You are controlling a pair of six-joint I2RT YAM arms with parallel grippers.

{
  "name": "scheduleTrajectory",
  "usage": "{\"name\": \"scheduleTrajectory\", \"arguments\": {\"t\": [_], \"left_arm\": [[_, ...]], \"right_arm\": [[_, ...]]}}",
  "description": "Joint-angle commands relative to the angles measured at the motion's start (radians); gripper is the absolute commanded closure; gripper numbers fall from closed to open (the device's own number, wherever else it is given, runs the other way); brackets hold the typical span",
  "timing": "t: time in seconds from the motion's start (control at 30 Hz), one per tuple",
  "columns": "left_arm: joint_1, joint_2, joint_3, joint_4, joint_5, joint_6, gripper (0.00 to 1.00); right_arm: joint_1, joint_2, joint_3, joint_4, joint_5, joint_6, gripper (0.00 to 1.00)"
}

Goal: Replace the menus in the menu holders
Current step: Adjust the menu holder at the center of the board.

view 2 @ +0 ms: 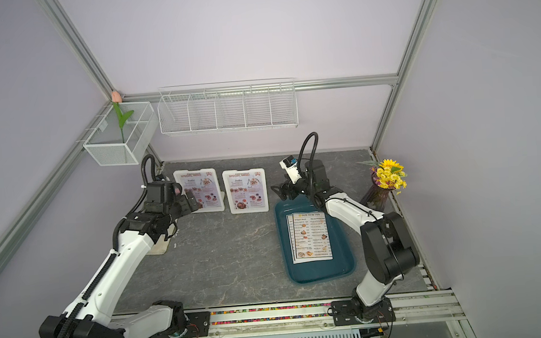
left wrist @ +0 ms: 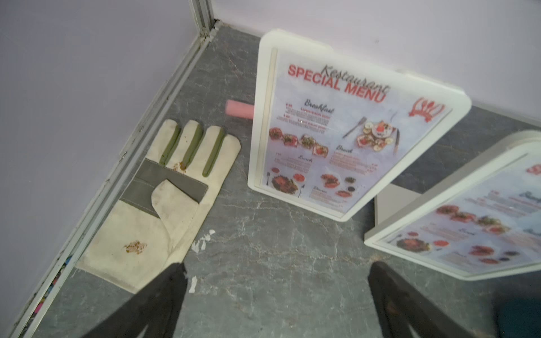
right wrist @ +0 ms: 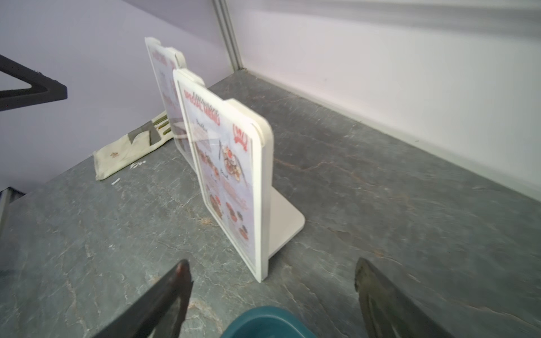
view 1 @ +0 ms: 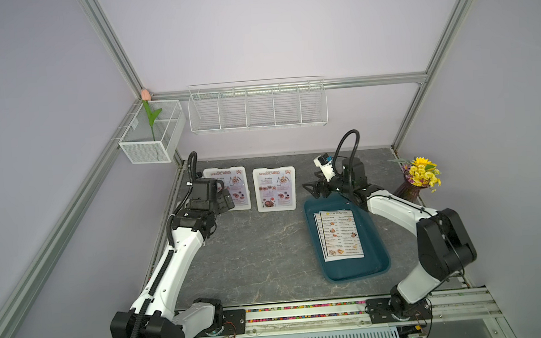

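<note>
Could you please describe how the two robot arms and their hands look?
The left arm and right arm have white shells, black joints and a black ribbed cable each. The left hand and right hand are black, with two tapering fingers.

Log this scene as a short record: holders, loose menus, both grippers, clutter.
holders: two menu holders, upright, side by side near the back wall
inside them: Special Menu sheets
loose menus: Dim Sum Inn sheets, overlapped in teal tray
left gripper: open, empty
right gripper: open, empty
clutter: glove, pink roll, flower vase
</note>
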Motion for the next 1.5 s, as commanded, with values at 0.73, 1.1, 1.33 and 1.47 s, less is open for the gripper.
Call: {"name": "scheduleTrajectory", "arguments": {"t": [0.73,1.1,1.33,1.47], "left_arm": [[-0.007,-0.009,0.082,-0.117,0.076,0.049,0.01],[-0.008,-0.004,0.077,-0.111,0.098,0.057,0.01],[-0.036,0.007,0.035,-0.093,0.115,0.044,0.00],[-0.067,0.041,0.015,-0.069,0.110,0.012,0.00]], "right_arm": [[0.168,0.105,0.048,0.065,-0.056,-0.002,0.04],[0.265,-0.094,-0.032,-0.099,0.049,-0.026,0.05],[0.267,-0.184,0.098,-0.313,0.202,-0.007,0.05],[0.280,-0.136,0.293,-0.496,0.319,0.116,0.19]]}}
